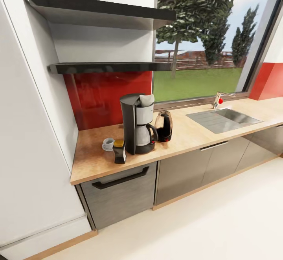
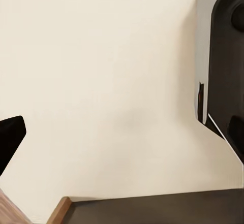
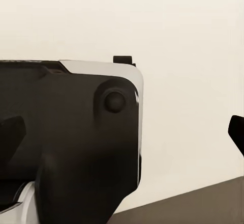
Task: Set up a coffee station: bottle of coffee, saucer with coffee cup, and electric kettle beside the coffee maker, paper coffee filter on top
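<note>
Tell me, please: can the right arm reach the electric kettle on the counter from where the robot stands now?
Probably not yet. The electric kettle stands well back on the countertop beside the coffee maker, with open floor before the cabinets. The right wrist view looks down at pale floor, so the arm seems lowered. Nothing blocks the kettle itself.

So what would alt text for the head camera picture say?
A black coffee maker with a white paper filter on top stands on a wooden countertop, flanked by a kettle, coffee bottle and cup on saucer.
</note>
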Robot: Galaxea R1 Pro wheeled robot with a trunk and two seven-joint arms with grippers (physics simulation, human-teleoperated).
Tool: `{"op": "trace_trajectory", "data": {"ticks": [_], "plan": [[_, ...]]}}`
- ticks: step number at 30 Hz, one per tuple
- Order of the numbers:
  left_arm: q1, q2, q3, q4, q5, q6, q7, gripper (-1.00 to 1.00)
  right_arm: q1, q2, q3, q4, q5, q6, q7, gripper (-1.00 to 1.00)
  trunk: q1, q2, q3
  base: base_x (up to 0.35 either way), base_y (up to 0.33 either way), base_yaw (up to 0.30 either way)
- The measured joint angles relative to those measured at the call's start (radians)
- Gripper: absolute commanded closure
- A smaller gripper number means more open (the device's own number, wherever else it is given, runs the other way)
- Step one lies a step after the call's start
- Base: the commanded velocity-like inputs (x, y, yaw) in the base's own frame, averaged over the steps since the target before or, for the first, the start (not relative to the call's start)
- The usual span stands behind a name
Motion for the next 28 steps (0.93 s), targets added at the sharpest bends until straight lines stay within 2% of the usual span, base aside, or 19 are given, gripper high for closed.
{"op": "trace_trajectory", "data": {"ticks": [17,28], "plan": [[0.001,0.004,0.0,0.0,0.008,0.003,-0.005,-1.0,0.0,0.001,0.0,-0.008,-0.001,-0.009,-0.001,-1.0,0.0,0.0,0.0,0.0,0.0,0.0],[0.01,-0.007,0.001,0.001,0.01,0.004,-0.007,-1.0,0.0,0.001,0.001,-0.008,0.0,-0.009,-0.001,-1.0,0.0,0.0,0.0,0.0,0.0,0.0]]}}
